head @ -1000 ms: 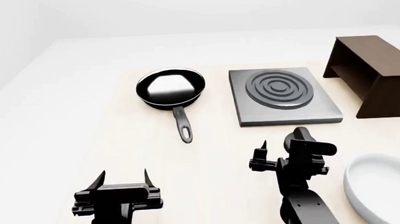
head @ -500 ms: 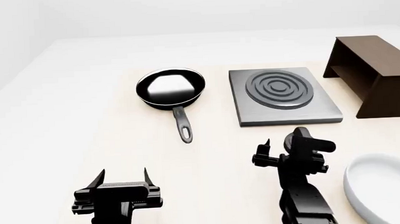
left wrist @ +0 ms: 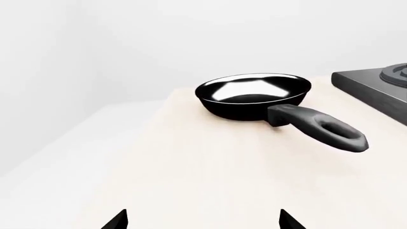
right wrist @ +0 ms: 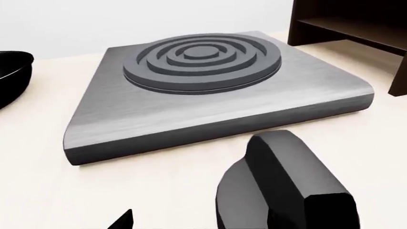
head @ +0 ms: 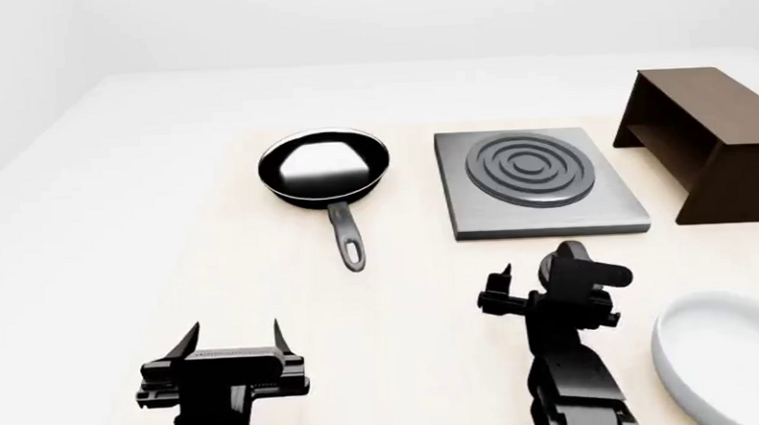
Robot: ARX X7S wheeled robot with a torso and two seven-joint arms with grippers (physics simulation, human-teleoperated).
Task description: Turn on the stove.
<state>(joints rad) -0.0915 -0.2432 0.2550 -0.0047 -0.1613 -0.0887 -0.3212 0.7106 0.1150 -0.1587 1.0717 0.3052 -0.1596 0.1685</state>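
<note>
1. Sitting on the pale tabletop (head: 123, 214), the flat square grey metal stove (head: 539, 182) with its dark concentric ring burner (head: 530, 167) lies ahead of the robot, slightly to its right.
2. Its small separate black round knob (right wrist: 279, 191) stands on the table just in front of the stove's near edge, apart from the plate; in the right wrist view it fills the foreground, its raised grip ridge upright.
3. The right gripper (head: 536, 287) is at that knob. One finger tip shows beside it in the wrist view, but whether the jaws have closed on it I cannot tell.
4. The left gripper (head: 231, 339) hovers low over bare table, well apart from everything, its two fingers spread and holding nothing.
5. By my judgement the reach is done or nearly so; gripping and turning the knob are left. Nothing on the burner shows it lit.
6. Further out, a glossy black frying pan (head: 323, 167) sits beside the stove on the left, handle toward the robot.
7. A dark brown wooden box (head: 703, 146) stands at the stove's right, and a white rounded bowl (head: 726, 351) sits near the right arm.
</note>
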